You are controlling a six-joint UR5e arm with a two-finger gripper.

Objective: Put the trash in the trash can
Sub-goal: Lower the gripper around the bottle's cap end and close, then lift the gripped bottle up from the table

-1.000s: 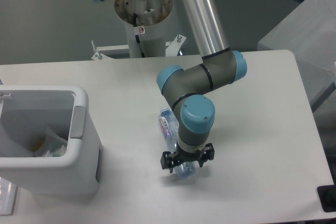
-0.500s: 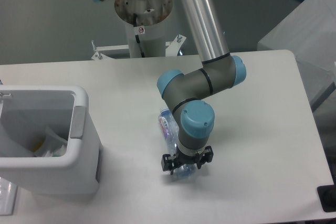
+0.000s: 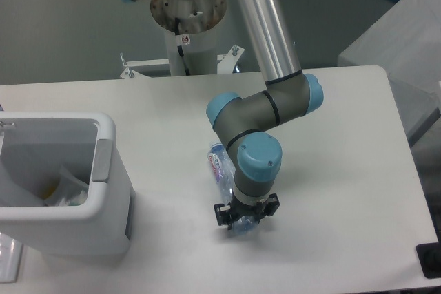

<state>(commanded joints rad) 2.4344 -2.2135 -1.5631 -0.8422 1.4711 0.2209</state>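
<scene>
A clear plastic bottle point(image 3: 219, 165) with a blue-red label lies on the white table, running from the arm's wrist down toward the front. My gripper point(image 3: 245, 217) points straight down over the bottle's near end. Its black fingers point(image 3: 222, 212) stand apart on either side of the bottle, so it is open. The wrist hides the bottle's middle. The white trash can point(image 3: 103, 170) stands at the left edge, with a grey patch on its right rim. A crumpled clear-and-white wrapper point(image 3: 67, 188) lies inside it.
The arm's elbow joints point(image 3: 265, 105) hang over the table's middle. The robot's base column point(image 3: 186, 39) stands behind the far edge. A grey box point(image 3: 400, 39) sits off the table at the right. A black object point(image 3: 429, 259) is at the front right corner.
The gripper has sunk a little lower around the bottle's near end. The bottle has not moved.
</scene>
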